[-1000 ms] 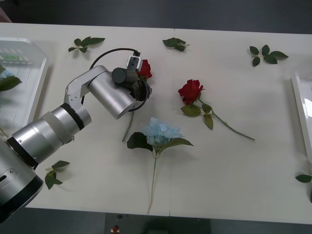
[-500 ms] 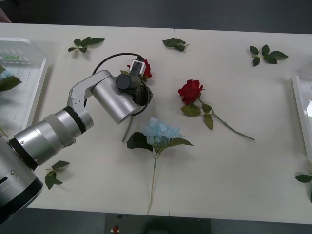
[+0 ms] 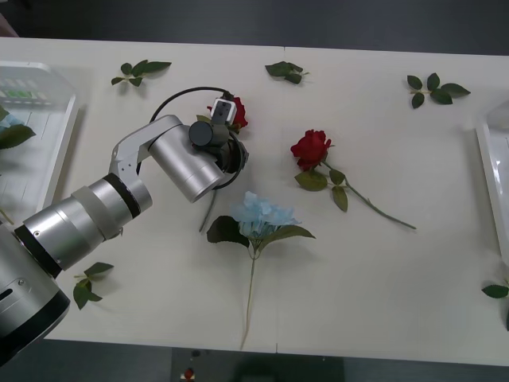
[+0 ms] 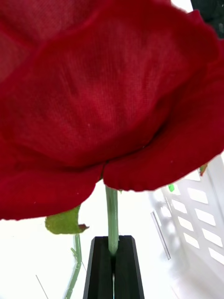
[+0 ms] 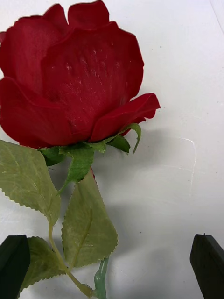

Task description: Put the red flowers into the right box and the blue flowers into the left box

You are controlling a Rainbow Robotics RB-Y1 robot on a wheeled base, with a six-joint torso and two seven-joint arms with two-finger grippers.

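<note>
A red flower [image 3: 236,114] lies on the table under my left arm's wrist [image 3: 208,135]. In the left wrist view its head [image 5: 74,74] lies ahead of the fingertips, and its stem and lower leaves sit between the fingers of my open left gripper [image 5: 111,266], whose tips stand apart at either side of the stem. My right gripper [image 4: 113,261] is shut on the green stem of another red flower [image 4: 107,93], with a white slotted tray [image 4: 196,219] just beyond it. Another red flower [image 3: 310,148] and a blue flower [image 3: 258,215] lie mid-table. The left box [image 3: 60,135] and the right box [image 3: 489,159] sit at the table's two ends.
Loose green leaf sprigs lie at the back [image 3: 139,70] [image 3: 285,72] [image 3: 433,87] and near the front left [image 3: 87,285]. A green leaf [image 3: 12,135] shows inside the left box. A black cable loops above the left wrist [image 3: 171,95].
My left wrist shifted slightly to the right along the red flower's stem, then held still. The flowers on the table have not moved.
</note>
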